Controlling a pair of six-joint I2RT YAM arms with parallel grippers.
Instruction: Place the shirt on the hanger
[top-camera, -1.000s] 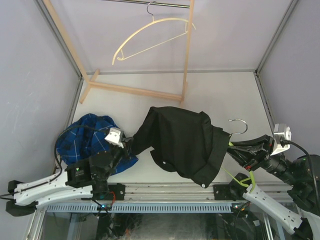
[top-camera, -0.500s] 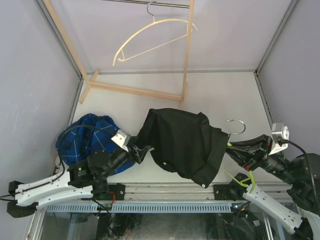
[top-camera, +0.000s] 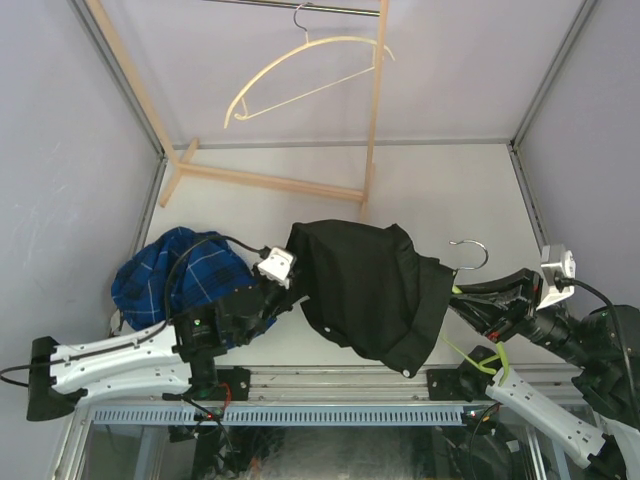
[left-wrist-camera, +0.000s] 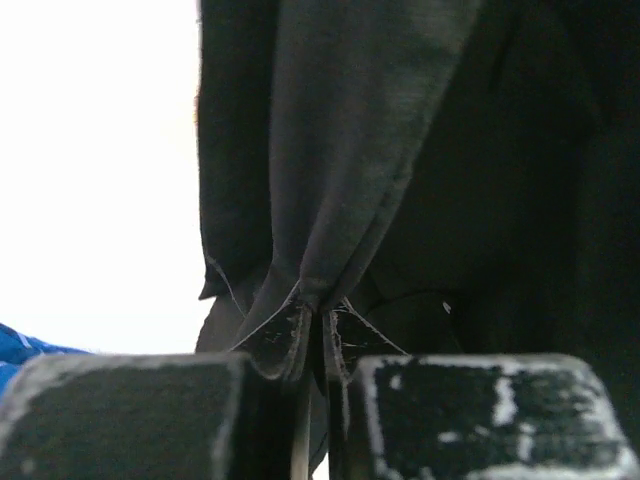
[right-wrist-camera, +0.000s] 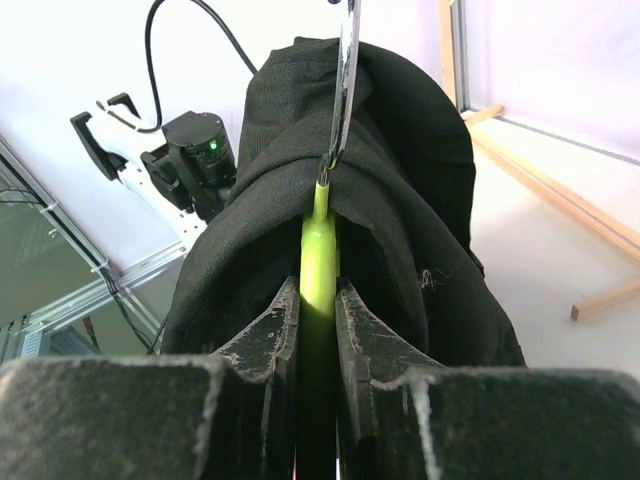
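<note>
Left tool (left-wrist-camera: 315, 338) advanced onto black shirt (top-camera: 365, 285); one green hanger (right-wrist-camera: 318, 250), one cream hanger (top-camera: 300, 46).

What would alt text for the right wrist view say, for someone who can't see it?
The robot's right hand clamps the neck of a lime-green hanger, with a black shirt draped over the hanger and its metal hook rising above. Behind, the left arm and a pale wooden frame show.
</note>
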